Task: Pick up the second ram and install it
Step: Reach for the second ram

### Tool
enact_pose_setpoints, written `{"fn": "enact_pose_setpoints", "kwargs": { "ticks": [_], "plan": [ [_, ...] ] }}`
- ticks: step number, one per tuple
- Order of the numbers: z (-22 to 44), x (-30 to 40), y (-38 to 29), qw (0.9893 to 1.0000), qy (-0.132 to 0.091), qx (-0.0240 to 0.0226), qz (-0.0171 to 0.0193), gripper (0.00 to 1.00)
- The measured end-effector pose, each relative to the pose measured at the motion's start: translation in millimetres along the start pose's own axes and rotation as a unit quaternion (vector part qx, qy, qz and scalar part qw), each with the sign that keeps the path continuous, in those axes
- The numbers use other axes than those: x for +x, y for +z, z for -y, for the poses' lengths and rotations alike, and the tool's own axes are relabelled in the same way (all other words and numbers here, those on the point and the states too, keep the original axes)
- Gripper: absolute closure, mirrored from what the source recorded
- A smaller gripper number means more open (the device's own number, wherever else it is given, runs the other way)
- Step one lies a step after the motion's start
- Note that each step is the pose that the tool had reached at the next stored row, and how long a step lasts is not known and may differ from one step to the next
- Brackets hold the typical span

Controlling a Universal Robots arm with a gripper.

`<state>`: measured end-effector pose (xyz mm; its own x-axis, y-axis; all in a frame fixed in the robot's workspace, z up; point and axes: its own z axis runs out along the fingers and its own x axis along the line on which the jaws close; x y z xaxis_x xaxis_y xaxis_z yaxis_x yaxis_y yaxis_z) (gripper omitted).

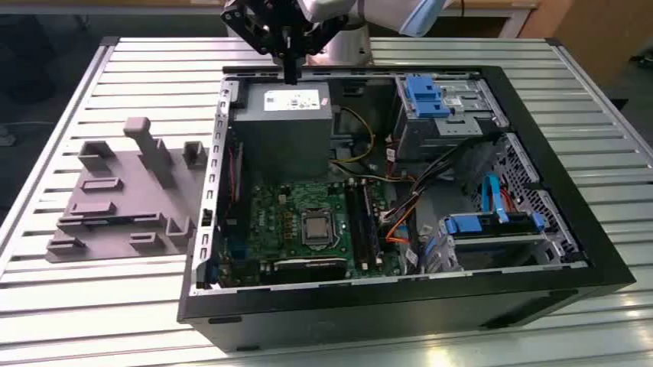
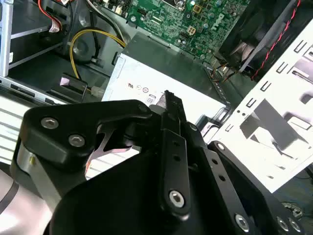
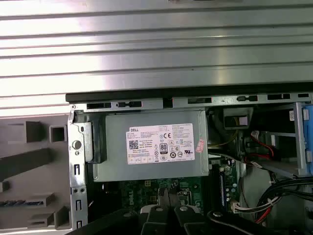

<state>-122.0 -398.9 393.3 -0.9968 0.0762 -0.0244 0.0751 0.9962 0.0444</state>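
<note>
My gripper hangs over the far edge of the open computer case, just above the grey power supply. Its black fingers are shut together with nothing between them. In the first wrist view a thin blue-green strip lies in a slot of the grey fixture outside the case; it looks like the second ram. The gripper is well away from it. The long black memory slots run along the green motherboard, nearer the front of the case than the gripper.
The grey power supply lies under the gripper. Yellow, red and orange cables cross the middle of the case. Blue drive bays and a second blue bracket fill the exterior view's right. A slatted metal table carries everything.
</note>
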Motion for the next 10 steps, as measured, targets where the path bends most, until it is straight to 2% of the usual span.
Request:
{"fn": "enact_pose_setpoints", "kwargs": {
  "ticks": [10],
  "plan": [
    [0.0, 0.8, 0.0, 1.0000, 0.000, 0.0000, 0.0000, 0.89]
  ]
}}
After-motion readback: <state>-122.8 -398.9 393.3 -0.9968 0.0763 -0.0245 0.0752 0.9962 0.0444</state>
